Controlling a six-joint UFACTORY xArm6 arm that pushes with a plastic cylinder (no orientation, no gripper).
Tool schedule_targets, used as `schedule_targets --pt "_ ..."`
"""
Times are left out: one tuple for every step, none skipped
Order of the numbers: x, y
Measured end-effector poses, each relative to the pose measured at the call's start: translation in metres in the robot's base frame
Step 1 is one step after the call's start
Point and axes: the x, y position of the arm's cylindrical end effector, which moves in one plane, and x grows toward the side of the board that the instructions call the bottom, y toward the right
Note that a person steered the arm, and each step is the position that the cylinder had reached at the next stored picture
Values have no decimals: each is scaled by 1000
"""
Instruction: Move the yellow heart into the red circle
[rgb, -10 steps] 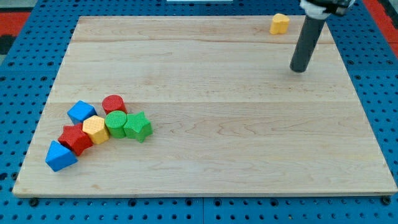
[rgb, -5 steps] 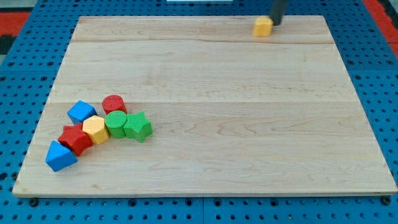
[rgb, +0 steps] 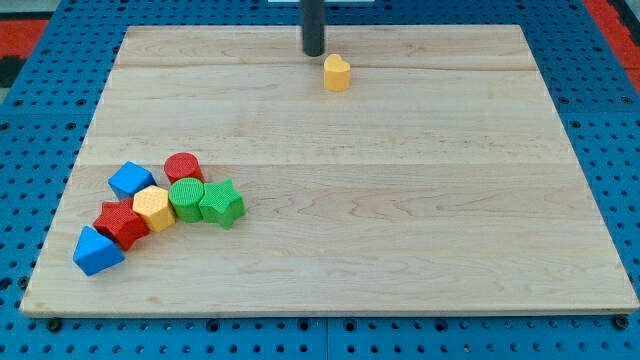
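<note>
In the camera view, a pale wooden board (rgb: 400, 200) with a fine grain lies on a blue perforated base (rgb: 20, 200); red panels show at the two top corners. The blocks look like smooth plastic with matte faces.

The yellow heart (rgb: 337, 73) stands alone near the view's top, a little right of the middle, on bare wood. Its lobes and point are small and hard to read at this size. My tip (rgb: 314, 53) is just beside it, up and to the view's left, with a thin gap between them as far as I can tell. The rod is dark, smooth and round, and the top edge of the picture cuts it off. It has no jaws, so there is nothing to be apart or together.

The red circle (rgb: 184, 167) sits in the cluster at the view's lower left, well apart from the heart. Touching or close around it are a blue cube (rgb: 131, 180), a yellow hexagon (rgb: 154, 208), a green circle (rgb: 187, 200), a green star (rgb: 222, 203), a red block (rgb: 121, 223) whose shape I cannot tell, and a blue triangle-like block (rgb: 97, 250).
</note>
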Motion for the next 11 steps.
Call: schedule_targets --pt "11 30" --pt "51 2" --pt "90 2" --pt "130 -30" --pt "159 -42" --pt "170 -4" --pt "207 -67" --pt "202 -84" --pt "181 -39" --pt "160 -81" --pt "189 -128"
